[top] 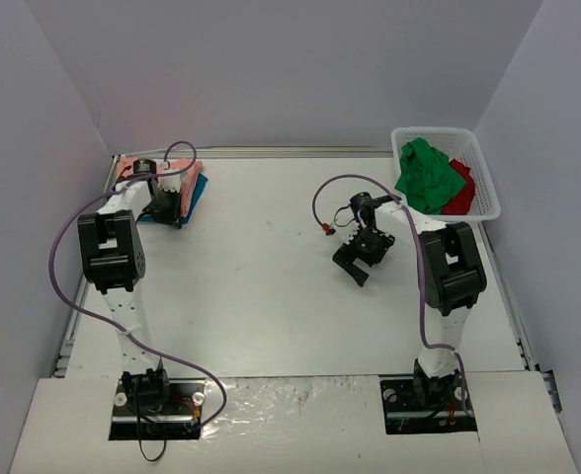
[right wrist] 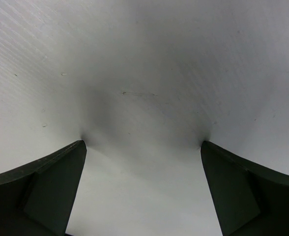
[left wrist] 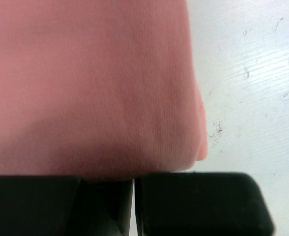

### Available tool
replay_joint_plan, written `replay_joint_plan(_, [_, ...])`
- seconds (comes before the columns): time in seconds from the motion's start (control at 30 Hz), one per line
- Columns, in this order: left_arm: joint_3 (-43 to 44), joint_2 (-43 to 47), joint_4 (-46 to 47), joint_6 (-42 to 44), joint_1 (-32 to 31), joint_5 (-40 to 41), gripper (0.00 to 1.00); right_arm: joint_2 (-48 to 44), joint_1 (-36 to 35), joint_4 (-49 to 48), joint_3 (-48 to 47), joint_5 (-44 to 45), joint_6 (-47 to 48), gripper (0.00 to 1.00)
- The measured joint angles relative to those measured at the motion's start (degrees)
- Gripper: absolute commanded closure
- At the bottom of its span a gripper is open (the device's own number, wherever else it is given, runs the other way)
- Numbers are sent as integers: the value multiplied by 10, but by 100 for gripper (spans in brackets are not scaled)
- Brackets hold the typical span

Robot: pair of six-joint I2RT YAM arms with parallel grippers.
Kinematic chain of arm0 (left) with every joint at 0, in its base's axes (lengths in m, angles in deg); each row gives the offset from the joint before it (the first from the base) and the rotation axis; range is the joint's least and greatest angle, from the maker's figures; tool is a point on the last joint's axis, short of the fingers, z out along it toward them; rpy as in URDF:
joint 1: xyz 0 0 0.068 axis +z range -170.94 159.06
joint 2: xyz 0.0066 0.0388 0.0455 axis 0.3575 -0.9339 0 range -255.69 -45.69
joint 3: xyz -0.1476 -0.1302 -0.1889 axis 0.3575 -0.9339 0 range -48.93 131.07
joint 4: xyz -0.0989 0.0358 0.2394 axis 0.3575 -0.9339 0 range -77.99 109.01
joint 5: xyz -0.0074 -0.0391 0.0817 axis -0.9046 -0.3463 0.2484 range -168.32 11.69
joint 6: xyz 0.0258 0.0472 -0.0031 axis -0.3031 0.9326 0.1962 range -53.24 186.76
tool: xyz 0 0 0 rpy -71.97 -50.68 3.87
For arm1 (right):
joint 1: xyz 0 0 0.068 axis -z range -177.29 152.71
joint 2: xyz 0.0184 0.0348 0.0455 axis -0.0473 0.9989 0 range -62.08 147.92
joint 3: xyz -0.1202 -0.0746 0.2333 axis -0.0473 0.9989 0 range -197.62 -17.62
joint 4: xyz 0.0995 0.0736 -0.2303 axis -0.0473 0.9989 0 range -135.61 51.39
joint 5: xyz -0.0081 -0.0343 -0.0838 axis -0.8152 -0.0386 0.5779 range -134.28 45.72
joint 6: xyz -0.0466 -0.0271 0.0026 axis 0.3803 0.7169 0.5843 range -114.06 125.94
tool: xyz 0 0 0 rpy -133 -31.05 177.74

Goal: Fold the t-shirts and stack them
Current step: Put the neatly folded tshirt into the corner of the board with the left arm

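No readable text, label, brand, number or sign shows in any view.

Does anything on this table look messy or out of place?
Mostly the white basket at the far right corner: a green t-shirt and a red t-shirt lie crumpled in it, the green one heaped above the rim. At far left, the teal-blue t-shirt pokes out from under the salmon-pink t-shirt.

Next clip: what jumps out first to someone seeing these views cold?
The bright green shirt and red shirt heaped in the white basket at the table's far right corner. Opposite, the left gripper sits shut against a salmon-pink shirt lying on a teal-blue shirt, while the right gripper rests open on the table.
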Motion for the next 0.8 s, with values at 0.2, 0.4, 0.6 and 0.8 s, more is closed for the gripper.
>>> replay_joint_plan(0.2, [-43,50,-13,5,-2,-34,98,0,0,0,0,1,0,0])
replay_joint_plan(0.4, [-87,237,-77,33,-15,-111,98,-7,1,-6,4,-2,2,0])
replay_joint_plan(0.6, [-129,430,-107,71,-38,-104,97,-13,7,-10,7,-14,2,0])
replay_joint_plan(0.8, [-266,547,-64,69,-35,-41,81,-21,12,-15,11,-32,-2,0])
